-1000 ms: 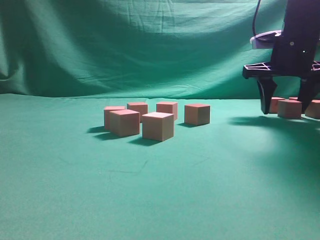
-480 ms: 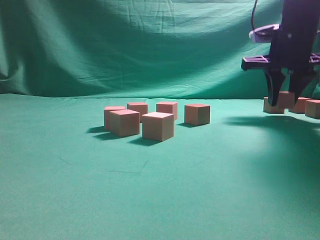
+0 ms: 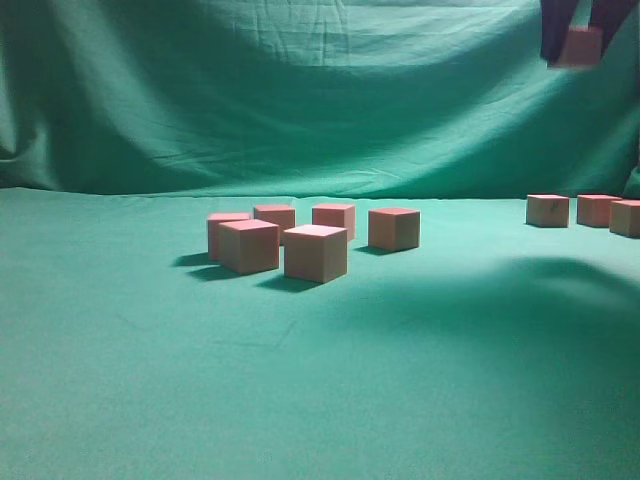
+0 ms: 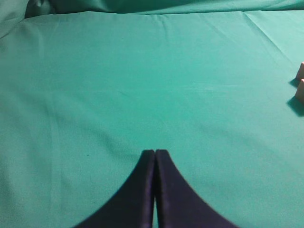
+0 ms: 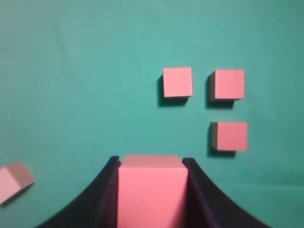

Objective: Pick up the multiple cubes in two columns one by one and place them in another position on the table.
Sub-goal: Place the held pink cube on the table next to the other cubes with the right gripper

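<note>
My right gripper (image 3: 579,38) hangs high at the top right of the exterior view, shut on one pink cube (image 3: 580,50). In the right wrist view that cube (image 5: 151,190) fills the gap between the black fingers (image 5: 107,190). Below it, three cubes (image 5: 177,82) lie on the green table (image 5: 71,71); in the exterior view they sit at the right edge (image 3: 547,210). Several more cubes (image 3: 316,252) are grouped at the middle of the table. My left gripper (image 4: 155,152) is shut and empty above bare cloth.
A green cloth backdrop (image 3: 300,90) hangs behind the table. One cube (image 5: 14,181) lies tilted at the lower left of the right wrist view. Two cube edges (image 4: 300,90) show at the right border of the left wrist view.
My right gripper closed on a cube in the right-hand group and rose with it from table level to the top of the exterior view. The other cubes stayed put.
</note>
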